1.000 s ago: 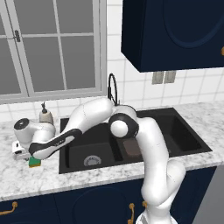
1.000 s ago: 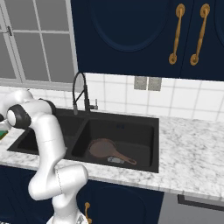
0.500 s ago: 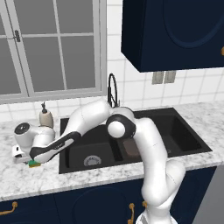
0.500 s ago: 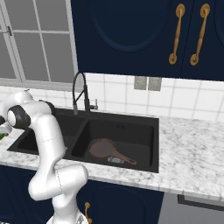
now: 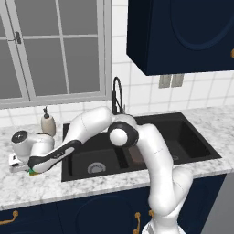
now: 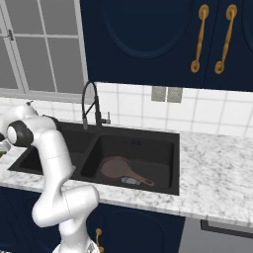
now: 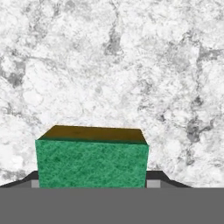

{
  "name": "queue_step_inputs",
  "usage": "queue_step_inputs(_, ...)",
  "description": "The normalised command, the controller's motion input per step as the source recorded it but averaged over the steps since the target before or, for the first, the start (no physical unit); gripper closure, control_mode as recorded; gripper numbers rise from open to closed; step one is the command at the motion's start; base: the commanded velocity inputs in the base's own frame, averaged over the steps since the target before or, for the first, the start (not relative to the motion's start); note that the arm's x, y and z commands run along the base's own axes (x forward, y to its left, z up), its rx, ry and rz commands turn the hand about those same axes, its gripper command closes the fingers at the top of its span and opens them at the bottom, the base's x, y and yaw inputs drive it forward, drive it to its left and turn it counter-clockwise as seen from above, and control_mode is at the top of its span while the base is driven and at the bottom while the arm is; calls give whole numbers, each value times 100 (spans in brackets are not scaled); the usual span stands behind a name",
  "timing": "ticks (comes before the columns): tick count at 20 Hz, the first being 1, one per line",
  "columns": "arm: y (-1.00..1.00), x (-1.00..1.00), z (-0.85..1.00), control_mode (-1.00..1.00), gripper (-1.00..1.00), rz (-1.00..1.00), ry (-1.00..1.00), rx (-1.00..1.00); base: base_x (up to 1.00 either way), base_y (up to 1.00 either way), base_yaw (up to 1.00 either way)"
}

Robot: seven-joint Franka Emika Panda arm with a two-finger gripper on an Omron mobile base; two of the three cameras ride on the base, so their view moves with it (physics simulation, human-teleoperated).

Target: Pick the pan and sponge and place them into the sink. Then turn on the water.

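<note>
The arm reached far to its left, down to the marble counter (image 5: 91,192) beside the black sink (image 5: 192,157), where the gripper (image 5: 27,170) sat low over the sponge (image 7: 92,162). In the hand view the green and yellow block lay directly between the two finger tips, one at each end, but whether they pressed on it or stood just apart could not be told. A sliver of the sponge showed under the hand in the left base view. The pan (image 6: 116,167) lay in the right basin with its handle pointing to the front right. A soap bottle (image 5: 48,123) stood near the window, behind the hand.
</note>
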Motion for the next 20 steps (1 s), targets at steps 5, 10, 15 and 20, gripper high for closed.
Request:
queue_step_inputs(5,0,-1,-54,-100,100,0,0,0,0,0,0)
queue_step_inputs(10,0,-24,-10,-100,100,0,-15,0,0,0,0)
queue_step_inputs(15,-13,-50,48,-100,100,-2,-33,0,0,0,0)
queue_step_inputs(20,-65,-47,75,-100,100,-20,-1,2,0,0,0)
